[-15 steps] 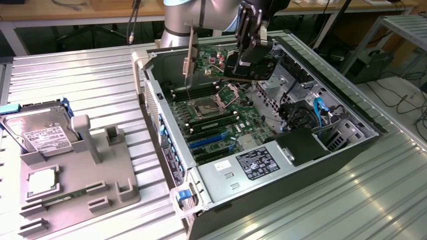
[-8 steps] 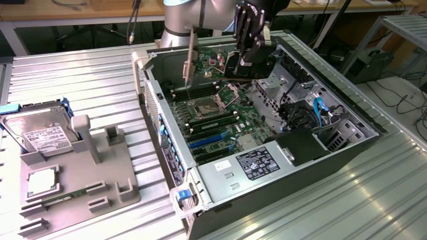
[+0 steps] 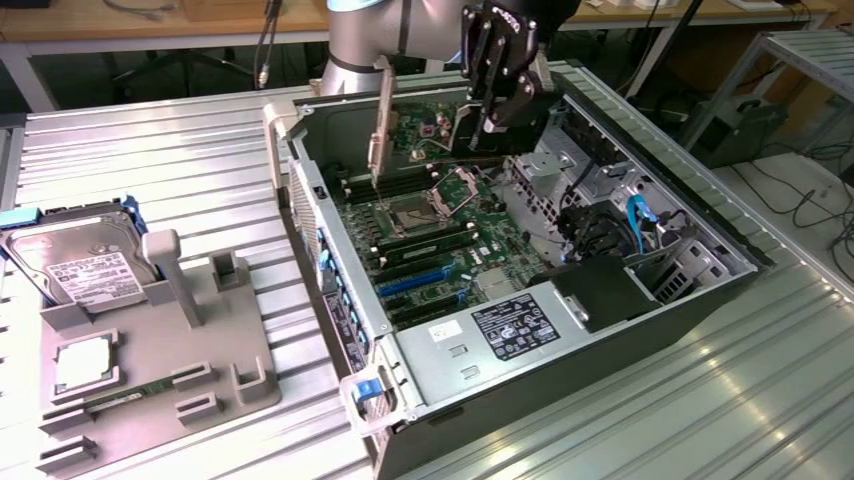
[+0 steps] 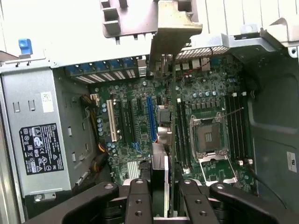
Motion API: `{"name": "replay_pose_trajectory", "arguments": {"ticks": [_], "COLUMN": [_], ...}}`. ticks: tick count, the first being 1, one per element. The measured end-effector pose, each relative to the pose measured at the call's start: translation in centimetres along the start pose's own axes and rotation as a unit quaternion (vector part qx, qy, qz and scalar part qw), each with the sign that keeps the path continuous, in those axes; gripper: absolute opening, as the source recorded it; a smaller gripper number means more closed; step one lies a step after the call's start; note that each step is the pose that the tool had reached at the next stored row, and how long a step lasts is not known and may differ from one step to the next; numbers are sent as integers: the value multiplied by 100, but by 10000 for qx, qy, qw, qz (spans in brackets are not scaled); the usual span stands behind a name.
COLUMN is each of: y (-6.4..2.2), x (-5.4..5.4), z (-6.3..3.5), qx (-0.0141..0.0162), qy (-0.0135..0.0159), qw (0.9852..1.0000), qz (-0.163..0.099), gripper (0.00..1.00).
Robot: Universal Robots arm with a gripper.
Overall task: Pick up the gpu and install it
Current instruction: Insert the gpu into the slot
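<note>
The gripper (image 3: 497, 95) is closed on the gpu (image 3: 434, 115), holding it edge-on above the open computer case (image 3: 694, 230). The card's face is hard to make out; its pale bracket (image 3: 380, 115) hangs toward the motherboard (image 3: 441, 235). The wrist view shows the blue slot (image 4: 151, 119) beneath the card. A hard drive (image 3: 80, 262) sits well apart from the case.

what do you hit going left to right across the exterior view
silver boxy hard drive with white label → grey plastic parts holder → open black computer case, with the black claw holding the thin green gpu card above its motherboard
</note>
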State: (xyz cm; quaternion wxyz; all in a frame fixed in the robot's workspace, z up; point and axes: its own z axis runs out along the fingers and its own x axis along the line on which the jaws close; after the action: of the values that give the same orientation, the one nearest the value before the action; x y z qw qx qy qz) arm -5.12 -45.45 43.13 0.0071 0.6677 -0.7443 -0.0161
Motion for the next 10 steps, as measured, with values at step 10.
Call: {"name": "replay_pose_trajectory", "arguments": {"ticks": [10], "y": [0], "x": [0], "z": [0], "qx": [-7], "qy": [21], "qw": [9981], "qz": [-609], "gripper": [27]}}
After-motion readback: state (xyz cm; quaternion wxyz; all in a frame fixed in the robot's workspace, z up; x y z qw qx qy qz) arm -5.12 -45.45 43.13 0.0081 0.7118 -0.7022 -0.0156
